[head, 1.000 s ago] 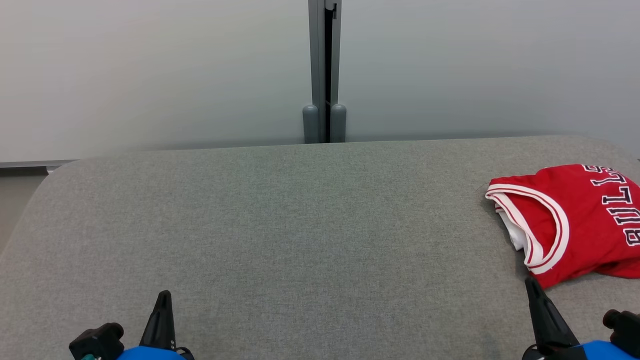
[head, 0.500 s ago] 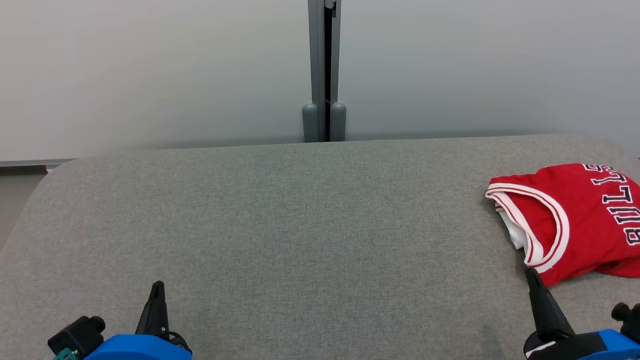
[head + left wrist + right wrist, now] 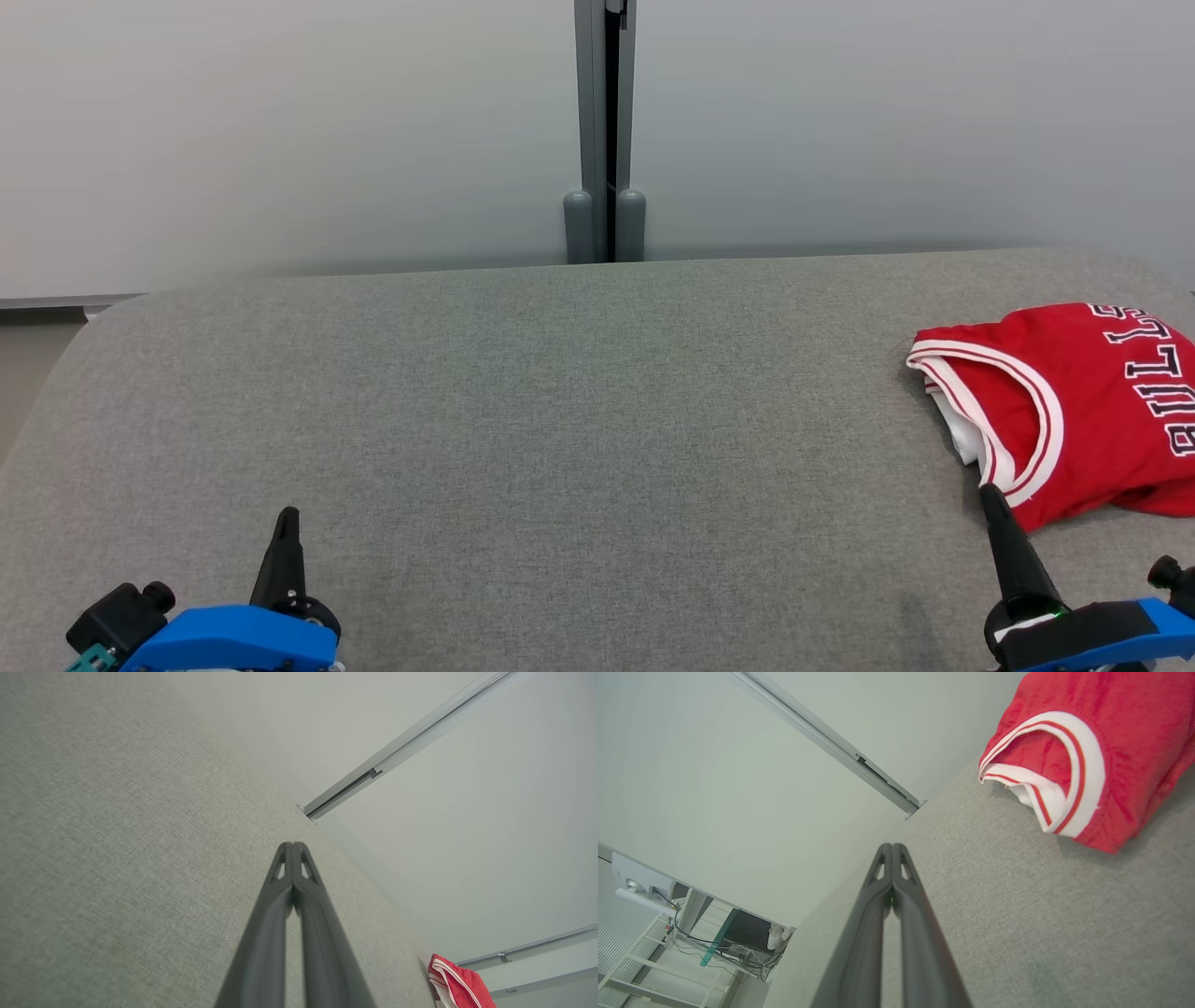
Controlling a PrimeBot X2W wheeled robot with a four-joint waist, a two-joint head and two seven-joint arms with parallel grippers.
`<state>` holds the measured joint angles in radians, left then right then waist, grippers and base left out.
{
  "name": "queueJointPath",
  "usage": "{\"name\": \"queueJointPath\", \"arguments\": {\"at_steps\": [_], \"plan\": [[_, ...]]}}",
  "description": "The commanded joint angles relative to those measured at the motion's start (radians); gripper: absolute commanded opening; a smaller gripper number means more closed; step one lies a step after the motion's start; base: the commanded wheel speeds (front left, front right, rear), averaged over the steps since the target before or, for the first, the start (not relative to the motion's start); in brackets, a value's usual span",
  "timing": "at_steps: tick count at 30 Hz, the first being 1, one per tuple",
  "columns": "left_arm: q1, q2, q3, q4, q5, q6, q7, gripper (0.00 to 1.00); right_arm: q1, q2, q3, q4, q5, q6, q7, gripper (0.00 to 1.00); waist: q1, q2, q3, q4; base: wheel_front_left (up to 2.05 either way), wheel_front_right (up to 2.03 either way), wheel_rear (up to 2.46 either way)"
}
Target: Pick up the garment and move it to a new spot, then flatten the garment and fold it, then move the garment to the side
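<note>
Overall: a wide grey fabric-covered surface [image 3: 560, 420] seen from above and behind the robot's arms, with a pale wall [image 3: 280, 140] behind it and a grey upright post [image 3: 605, 131] at the middle of that wall.
Garment: a red basketball jersey [image 3: 1074, 411] with white and red striped trim lies at the far right of the surface, folded into a compact bundle. Its right part runs off the picture's edge.
Lettering: dark letters outlined in white run sideways across the jersey. They look like "BULLS", though they are partly cut off.
Inside the jersey: a white inner layer shows within the trimmed opening that faces left.
Left gripper [image 3: 286, 515]: low at the near left, well apart from the jersey. Its two dark fingers are pressed together with nothing between them, pointing away over bare fabric.
Right gripper [image 3: 988, 493]: low at the near right, fingers likewise closed tight and empty. The tip sits just beside the jersey's near left corner and seems clear of the cloth, though its height is hard to judge.
Background: in the right wrist view, a tangle of cables [image 3: 733, 952] lies beyond the end of the surface.
</note>
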<state>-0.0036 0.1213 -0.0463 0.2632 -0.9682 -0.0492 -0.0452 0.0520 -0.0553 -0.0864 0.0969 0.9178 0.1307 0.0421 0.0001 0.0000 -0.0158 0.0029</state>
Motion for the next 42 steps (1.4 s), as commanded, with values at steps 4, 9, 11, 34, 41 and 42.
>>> {"name": "queueJointPath", "arguments": {"at_steps": [4,9,11,34,41,42], "plan": [[-0.035,-0.004,0.022,-0.014,-0.063,-0.011,0.015,0.00,-0.036,-0.010,-0.001,0.005,0.073,0.000,0.006,0.00,-0.0001,0.0000,0.001,0.000,0.00,0.00,0.00],[-0.041,-0.010,0.034,-0.015,-0.117,-0.018,0.029,0.00,-0.047,-0.010,-0.002,0.019,0.132,0.000,0.011,0.00,-0.0001,0.0000,0.002,0.000,0.00,0.00,0.00],[-0.044,-0.013,0.039,-0.015,-0.137,-0.021,0.034,0.00,-0.052,-0.010,-0.002,0.024,0.154,0.000,0.013,0.00,-0.0001,0.0000,0.003,0.000,0.00,0.00,0.00],[-0.074,-0.037,0.090,-0.017,-0.339,-0.046,0.085,0.00,-0.101,-0.010,-0.007,0.073,0.376,0.000,0.032,0.00,-0.0001,0.0000,0.008,-0.001,0.00,0.00,0.00],[-0.080,-0.043,0.104,-0.018,-0.397,-0.054,0.099,0.00,-0.112,-0.010,-0.008,0.088,0.438,0.000,0.037,0.00,-0.0001,0.0000,0.010,-0.001,0.00,0.00,0.00],[-0.081,-0.044,0.106,-0.017,-0.405,-0.054,0.102,0.00,-0.113,-0.010,-0.008,0.090,0.446,0.000,0.038,0.00,-0.0001,0.0000,0.010,-0.002,0.00,0.00,0.00]]}}
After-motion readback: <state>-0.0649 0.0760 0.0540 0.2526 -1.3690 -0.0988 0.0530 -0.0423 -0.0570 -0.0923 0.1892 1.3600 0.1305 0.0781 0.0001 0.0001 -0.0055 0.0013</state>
